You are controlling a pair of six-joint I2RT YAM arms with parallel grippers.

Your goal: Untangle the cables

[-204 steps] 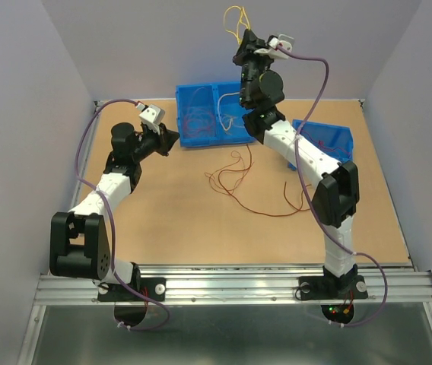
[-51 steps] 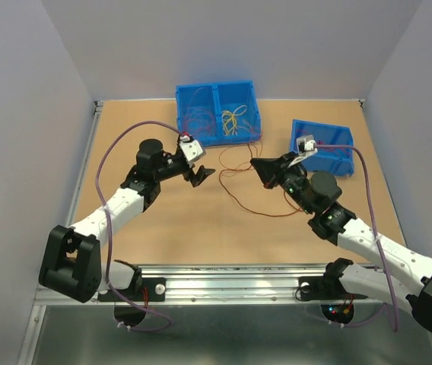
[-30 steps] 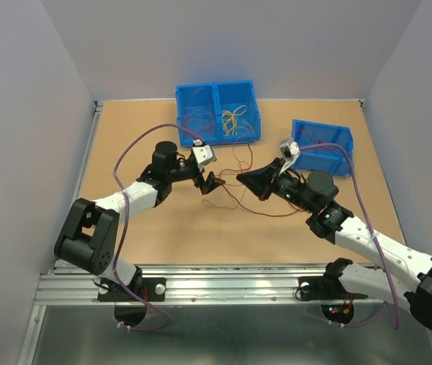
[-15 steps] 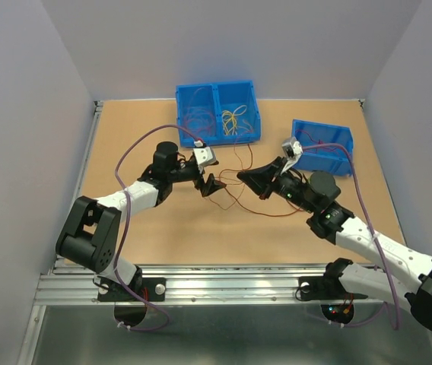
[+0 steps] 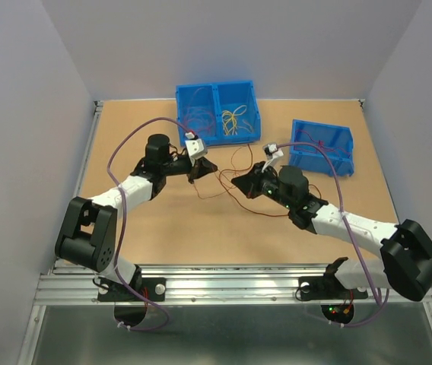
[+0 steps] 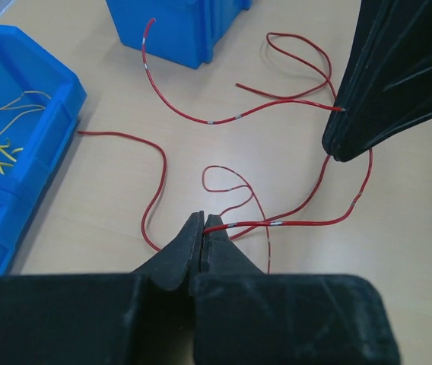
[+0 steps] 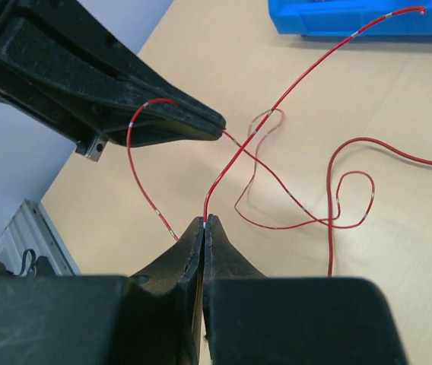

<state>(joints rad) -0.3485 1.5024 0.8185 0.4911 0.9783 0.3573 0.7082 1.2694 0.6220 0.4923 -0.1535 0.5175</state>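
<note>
Thin red cables [image 5: 227, 190] lie in loose crossing loops on the tan table between my two grippers. My left gripper [image 5: 201, 169] is shut on one red cable [image 6: 307, 223], pinched at its tips [image 6: 203, 222]. My right gripper [image 5: 236, 181] is shut near the end of the same red cable [image 7: 277, 106], pinched at its tips [image 7: 206, 220]. The two grippers face each other a short way apart, and the held cable runs between them. More red loops [image 7: 345, 190] rest on the table. Yellow cables [image 5: 233, 120] lie in a bin.
A blue two-compartment bin [image 5: 217, 93] stands at the back centre, with reddish cables [image 5: 195, 122] in its left half. A second blue bin [image 5: 321, 148] stands at the back right. Grey walls close in the table on three sides.
Both grippers came down to the red cables and shut on one of them. In the last half second the left gripper drew back to the upper left and the right gripper shifted left.
</note>
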